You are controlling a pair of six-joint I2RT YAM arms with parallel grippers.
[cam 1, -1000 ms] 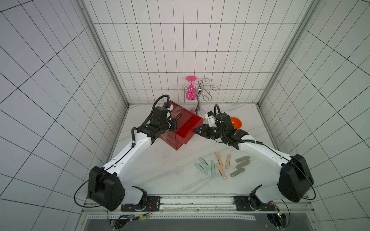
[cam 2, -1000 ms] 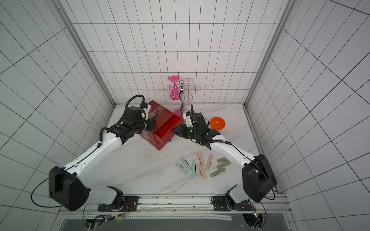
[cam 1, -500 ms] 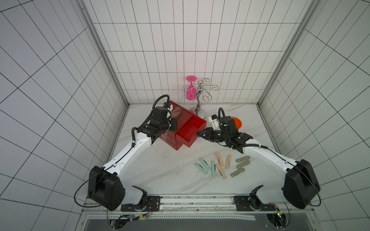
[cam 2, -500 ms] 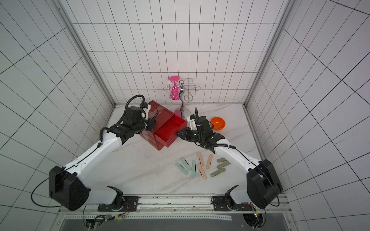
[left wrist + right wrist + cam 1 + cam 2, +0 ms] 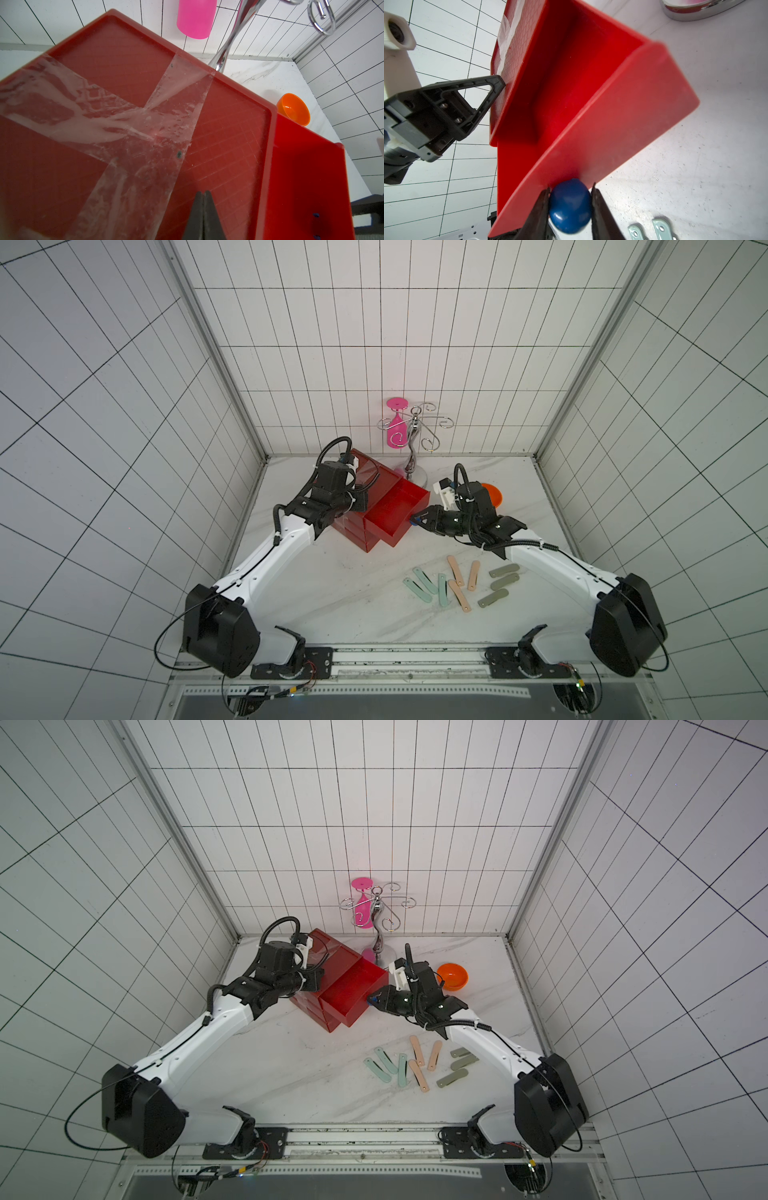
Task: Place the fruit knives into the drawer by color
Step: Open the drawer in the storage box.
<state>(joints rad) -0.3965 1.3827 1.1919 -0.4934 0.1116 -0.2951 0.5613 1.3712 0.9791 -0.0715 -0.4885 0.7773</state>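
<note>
Right hand [image 5: 570, 188] is clamped on blue ball knob [image 5: 570, 209] of top drawer [image 5: 399, 510], which is seen pulled out of red chest [image 5: 124, 83]. Left hand [image 5: 203, 192] is closed together, tips set on the taped chest top. Nine fruit knives [image 5: 455, 571] are laid on tabletop [image 5: 353, 605], grouped by color, apart from the chest.

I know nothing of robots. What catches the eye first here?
The red translucent plastic chest of drawers toward the back, top drawer pulled out: the right tool clamps its blue ball knob while the shut left tool rests on the taped top. In front, nine small flat strips, mint, peach and grey-olive, lie fanned on the white table.
</note>
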